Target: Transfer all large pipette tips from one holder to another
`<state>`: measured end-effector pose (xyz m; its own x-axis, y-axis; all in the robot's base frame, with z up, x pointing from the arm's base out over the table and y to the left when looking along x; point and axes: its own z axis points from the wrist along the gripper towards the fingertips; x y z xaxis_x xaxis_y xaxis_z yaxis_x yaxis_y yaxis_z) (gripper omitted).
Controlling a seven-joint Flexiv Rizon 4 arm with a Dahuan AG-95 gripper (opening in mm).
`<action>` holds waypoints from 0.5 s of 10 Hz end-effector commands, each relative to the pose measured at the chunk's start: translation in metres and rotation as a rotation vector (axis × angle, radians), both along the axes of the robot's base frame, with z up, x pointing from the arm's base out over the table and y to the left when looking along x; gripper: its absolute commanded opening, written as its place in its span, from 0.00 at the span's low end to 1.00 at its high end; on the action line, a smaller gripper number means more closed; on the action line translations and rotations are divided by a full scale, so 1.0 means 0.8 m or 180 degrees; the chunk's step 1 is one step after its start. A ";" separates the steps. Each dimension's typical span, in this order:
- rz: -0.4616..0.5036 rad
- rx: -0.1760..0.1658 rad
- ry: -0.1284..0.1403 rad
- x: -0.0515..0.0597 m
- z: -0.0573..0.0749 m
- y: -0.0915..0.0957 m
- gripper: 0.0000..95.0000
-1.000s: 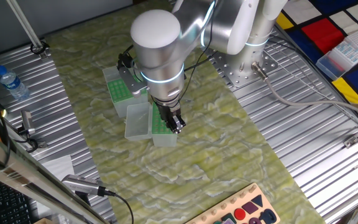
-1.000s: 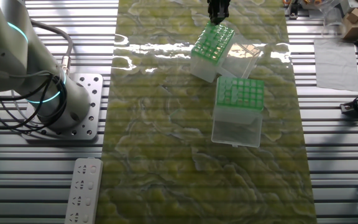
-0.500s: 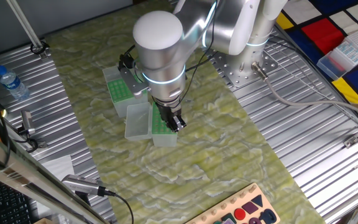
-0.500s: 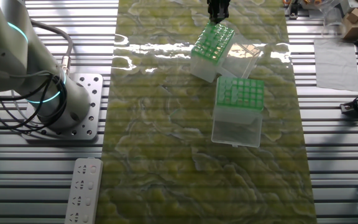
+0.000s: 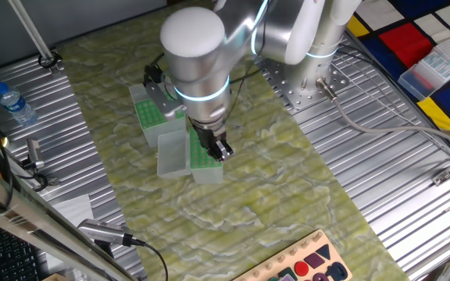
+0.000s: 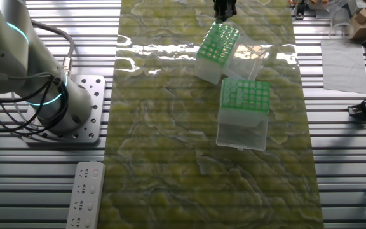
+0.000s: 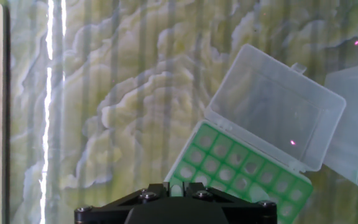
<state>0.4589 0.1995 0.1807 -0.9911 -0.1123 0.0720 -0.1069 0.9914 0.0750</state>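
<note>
- Closest thing in the hand view was the tool's black housing along the bottom edge. The fingertips themselves were in the shot, nearly closed, but I couldn't tell if they were clenched on anything.
- Right past the housing sat the near holder [image 7: 241,171], a box with a green grid plate. The tool [image 5: 220,150] hung over one end of it, which looked to me like lining up on an edge cell.
- Most cells in that grid looked like open holes from above. One pale round top [image 7: 176,188] sat just at the housing edge, maybe one of the large pipette tips, but it was too cropped to be sure.
- Its clear lid [image 7: 272,109] was flipped open and lay flat on the surface, hinged to the box's far edge. Probably left that way so the grid stays reachable from straight above.
- In the other fixed view the second holder [image 6: 245,97] stood just beside the first, lid [image 6: 241,135] also folded out flat. Keeping both boxes close makes for a short hop between them, I'd guess.
- From that view neither grid showed tips clearly enough to count, so I couldn't judge how far along things were.
- Both boxes sat on the green marbled mat [image 5: 287,195] over the ribbed metal surface [image 5: 381,187], with the arm's base [image 6: 75,108] bolted off to the side.
</note>
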 end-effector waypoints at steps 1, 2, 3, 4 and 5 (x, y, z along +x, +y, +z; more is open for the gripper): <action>0.0010 -0.0004 0.0086 0.011 0.026 -0.001 0.00; 0.0007 -0.0005 0.0128 0.016 0.041 -0.001 0.00; -0.0002 -0.0004 0.0171 0.020 0.054 0.000 0.00; -0.0001 0.0001 0.0206 0.023 0.066 0.000 0.00; 0.0007 0.0014 0.0255 0.028 0.086 0.000 0.00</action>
